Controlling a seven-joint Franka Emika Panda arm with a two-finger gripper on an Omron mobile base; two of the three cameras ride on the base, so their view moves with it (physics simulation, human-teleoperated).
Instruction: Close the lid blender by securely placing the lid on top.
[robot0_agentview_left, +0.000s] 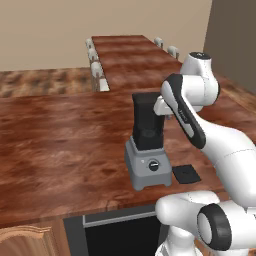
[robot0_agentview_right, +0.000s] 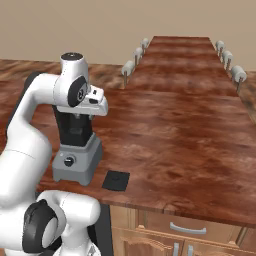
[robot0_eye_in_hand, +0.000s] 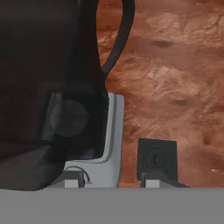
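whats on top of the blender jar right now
No lid sits on the blender jar; its mouth looks open, though the arm hides part of the rim. The lid lies flat on the counter beside the grey base.

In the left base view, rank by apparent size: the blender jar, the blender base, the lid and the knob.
1. jar
2. base, slightly smaller than the jar, though it sits nearer the camera
3. lid
4. knob

Reddish wood counter (robot0_agentview_left: 60, 140), long table (robot0_agentview_right: 185, 65), beige wall (robot0_agentview_left: 45, 30).
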